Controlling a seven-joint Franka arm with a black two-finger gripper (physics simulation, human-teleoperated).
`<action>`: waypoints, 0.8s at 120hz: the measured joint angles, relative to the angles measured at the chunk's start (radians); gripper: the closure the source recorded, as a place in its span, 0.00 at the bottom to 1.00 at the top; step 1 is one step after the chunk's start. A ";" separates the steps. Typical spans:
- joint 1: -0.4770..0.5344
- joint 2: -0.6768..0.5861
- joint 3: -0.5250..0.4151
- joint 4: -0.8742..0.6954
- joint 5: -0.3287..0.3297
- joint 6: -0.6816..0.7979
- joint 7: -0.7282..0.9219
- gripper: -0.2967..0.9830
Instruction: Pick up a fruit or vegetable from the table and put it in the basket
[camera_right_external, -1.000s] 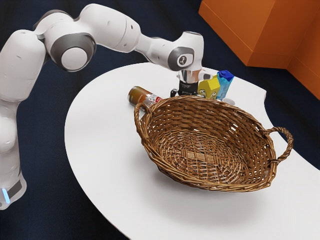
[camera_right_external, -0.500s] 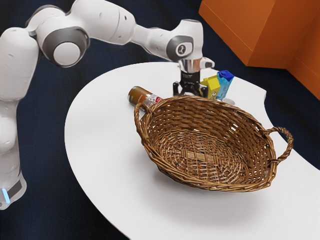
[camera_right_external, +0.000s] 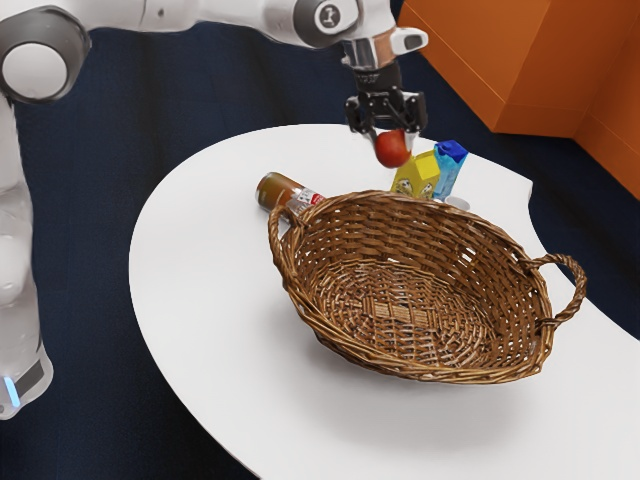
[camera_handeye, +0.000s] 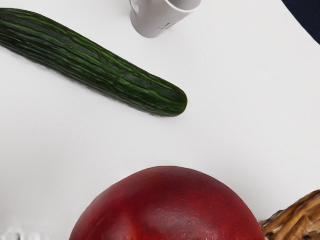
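Note:
My gripper (camera_right_external: 390, 135) is raised above the table behind the basket, shut on a round red fruit (camera_right_external: 393, 149) that hangs between its fingers. In the wrist view the red fruit (camera_handeye: 167, 207) is large, just under my hand. The wicker basket (camera_right_external: 400, 345) stands on the white table with its inside bare; a piece of its rim (camera_handeye: 295, 220) shows beside the fruit in the wrist view. A green cucumber (camera_handeye: 100, 67) lies on the table beyond the fruit.
A bottle (camera_right_external: 285, 192) lies by the basket's handle. Behind the basket stand a yellow carton (camera_right_external: 417, 177) and a blue carton (camera_right_external: 450, 168). A light cup (camera_handeye: 157, 17) stands near the cucumber on the white table (camera_right_external: 210, 270).
My gripper has risen from behind the basket's far rim, and the red fruit has come up with it into sight. The basket, bottle and cartons have stayed where they were.

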 joint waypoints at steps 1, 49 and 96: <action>-0.008 -0.009 0.000 -0.005 0.003 0.000 -0.004 0.51; -0.329 -0.080 -0.031 -0.046 0.100 0.001 -0.218 0.40; -0.345 -0.080 0.042 0.049 0.140 -0.101 -0.548 0.24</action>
